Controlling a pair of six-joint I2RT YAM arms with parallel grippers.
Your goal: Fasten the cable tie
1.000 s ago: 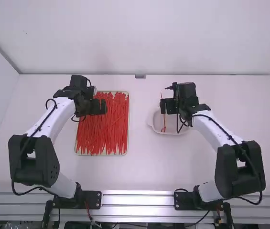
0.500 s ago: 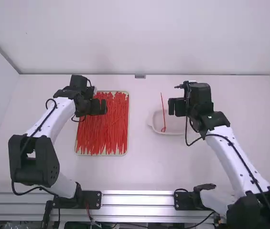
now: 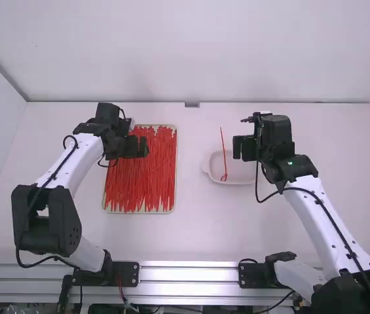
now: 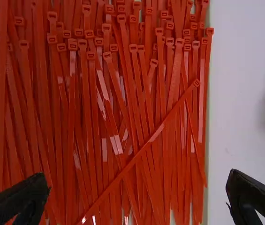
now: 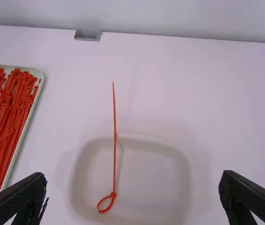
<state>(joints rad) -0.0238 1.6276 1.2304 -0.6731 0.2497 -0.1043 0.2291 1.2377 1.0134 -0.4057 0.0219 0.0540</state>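
A fastened red cable tie (image 3: 222,157) (image 5: 114,150) lies in the white dish (image 3: 212,173) (image 5: 188,159), its small loop inside the dish and its long tail sticking out over the far rim. My right gripper (image 3: 249,148) (image 5: 132,206) hovers open above the dish's right part, holding nothing. A heap of loose red cable ties (image 3: 142,171) (image 4: 104,112) fills the pale tray (image 3: 173,163). My left gripper (image 3: 131,146) (image 4: 132,204) hangs open over the tray's far left part, fingers spread wide above the ties with nothing between them.
The tray sits left of centre and the dish right of centre. A small grey bracket (image 3: 192,103) (image 5: 87,35) sits at the table's far edge against the back wall. White walls bound the table at left and back.
My right gripper has let go of the fastened tie, which now rests in the dish, and has drawn back to the right and upward. The left arm has stayed put.
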